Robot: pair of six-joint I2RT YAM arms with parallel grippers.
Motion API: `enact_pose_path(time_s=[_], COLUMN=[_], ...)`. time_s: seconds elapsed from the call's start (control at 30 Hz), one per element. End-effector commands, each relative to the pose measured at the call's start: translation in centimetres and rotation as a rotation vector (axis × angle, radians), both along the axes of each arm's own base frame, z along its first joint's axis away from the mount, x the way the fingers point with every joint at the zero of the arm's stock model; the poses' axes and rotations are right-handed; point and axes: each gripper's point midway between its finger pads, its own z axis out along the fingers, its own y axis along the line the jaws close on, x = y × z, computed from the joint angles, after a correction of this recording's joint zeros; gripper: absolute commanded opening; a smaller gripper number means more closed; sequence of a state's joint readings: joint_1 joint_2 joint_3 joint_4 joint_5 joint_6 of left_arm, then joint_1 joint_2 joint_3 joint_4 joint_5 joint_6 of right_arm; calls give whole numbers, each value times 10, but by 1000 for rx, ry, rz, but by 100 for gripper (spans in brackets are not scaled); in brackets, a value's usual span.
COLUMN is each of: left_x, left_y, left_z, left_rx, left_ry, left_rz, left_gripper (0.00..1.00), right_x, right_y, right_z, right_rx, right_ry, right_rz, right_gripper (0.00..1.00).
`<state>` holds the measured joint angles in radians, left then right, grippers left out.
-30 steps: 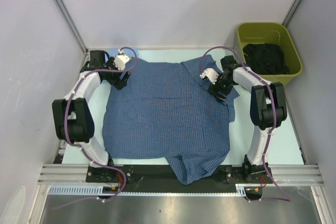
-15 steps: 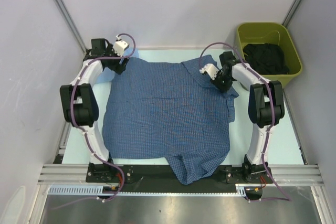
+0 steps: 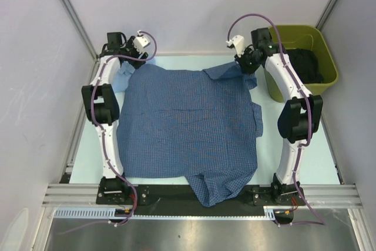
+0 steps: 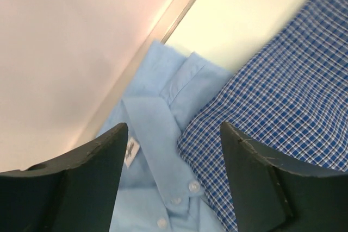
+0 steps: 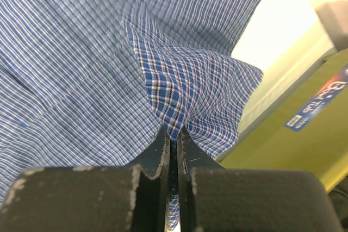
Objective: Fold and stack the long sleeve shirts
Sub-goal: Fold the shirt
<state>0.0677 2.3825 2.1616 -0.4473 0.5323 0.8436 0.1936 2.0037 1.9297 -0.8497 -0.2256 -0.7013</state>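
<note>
The right gripper (image 5: 173, 134) is pinched tight on the far-right corner of the checked shirt (image 3: 188, 127) spread across the table, but I'd say the left gripper (image 4: 173, 129), fingers wide at the far left, is lined up mostly with the pale blue shirt (image 4: 157, 134), not just the checked cloth beside it.

checked shirt (image 3: 188, 127) spread, pale shirt (image 3: 123, 78) partly under
</note>
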Motion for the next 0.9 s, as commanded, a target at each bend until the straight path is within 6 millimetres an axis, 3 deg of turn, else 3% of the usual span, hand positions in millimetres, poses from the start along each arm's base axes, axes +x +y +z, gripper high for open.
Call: enact_pose_path(time_s=[0.0, 0.17, 0.43, 0.67, 0.87], left_x=[-5, -2, -2, 17, 18], left_y=[-27, -30, -30, -24, -26], left_z=[14, 5, -25, -33, -43], left_rx=[-12, 32, 120, 150, 163], left_ry=[-79, -118, -108, -143, -144], left_rz=[-248, -320, -387, -383, -398], left_gripper=[75, 76, 73, 72, 69], right_x=[1, 2, 4, 3, 4], right_y=[17, 21, 22, 19, 19], right_z=[22, 28, 35, 35, 34], right_rx=[90, 116, 125, 115, 115], right_ry=[8, 4, -12, -9, -7], right_rz=[-19, -22, -28, -28, -31], right_gripper=[0, 0, 0, 0, 0])
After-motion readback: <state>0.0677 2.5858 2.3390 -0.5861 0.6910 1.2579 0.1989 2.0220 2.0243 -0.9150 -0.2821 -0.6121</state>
